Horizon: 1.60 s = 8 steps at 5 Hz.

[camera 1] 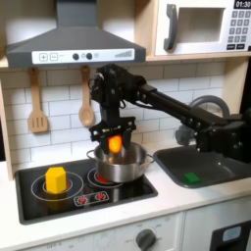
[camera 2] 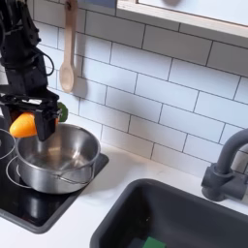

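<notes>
My gripper (camera 1: 117,142) (camera 2: 29,124) hangs over the steel pot (camera 1: 122,165) (camera 2: 56,158) and is shut on an orange carrot-like toy (camera 1: 116,143) (camera 2: 22,125) with a green top (camera 2: 60,111). The toy is held just above the pot's rim, on its left side in the second exterior view. The pot stands on the right burner of the black stovetop (camera 1: 39,199). A yellow block (camera 1: 57,178) sits on the left burner in the first exterior view.
Two wooden utensils (camera 1: 37,122) (camera 2: 67,73) hang on the tiled wall behind the stove. A dark sink (camera 1: 201,164) (camera 2: 184,221) with a grey faucet (camera 2: 229,165) lies right of the stove. A range hood (camera 1: 74,44) and a microwave (camera 1: 201,27) are overhead.
</notes>
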{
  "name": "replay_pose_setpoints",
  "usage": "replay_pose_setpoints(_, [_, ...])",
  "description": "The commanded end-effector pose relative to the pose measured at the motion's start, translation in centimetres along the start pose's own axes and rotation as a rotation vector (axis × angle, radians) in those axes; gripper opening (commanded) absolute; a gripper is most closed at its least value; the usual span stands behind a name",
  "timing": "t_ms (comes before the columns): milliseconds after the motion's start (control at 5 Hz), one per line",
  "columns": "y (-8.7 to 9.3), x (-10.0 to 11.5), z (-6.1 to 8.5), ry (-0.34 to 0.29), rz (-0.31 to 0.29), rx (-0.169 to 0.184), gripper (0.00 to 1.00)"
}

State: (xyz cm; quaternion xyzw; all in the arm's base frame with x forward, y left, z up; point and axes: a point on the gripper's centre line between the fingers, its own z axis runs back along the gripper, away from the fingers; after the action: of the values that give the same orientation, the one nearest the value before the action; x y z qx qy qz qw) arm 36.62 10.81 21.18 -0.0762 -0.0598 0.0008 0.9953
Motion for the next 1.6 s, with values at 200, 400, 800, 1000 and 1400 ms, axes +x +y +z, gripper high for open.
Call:
replay_pose_setpoints(200, [-1.6,0.5,-0.9,0.008,-0.017,-0.019,0.0])
replay_pose_setpoints(400, [-1.5,0.5,-1.5,0.016,-0.011,-0.008,0.0])
replay_pose_setpoints(800, [-1.6,0.2,-2.8,0.031,-0.014,0.014,0.0])
replay_pose_setpoints(1000, [-1.6,0.1,-3.4,0.038,-0.009,0.02,0.0])
replay_pose_setpoints(1400, [-1.4,0.2,-3.7,0.039,-0.002,0.022,0.0])
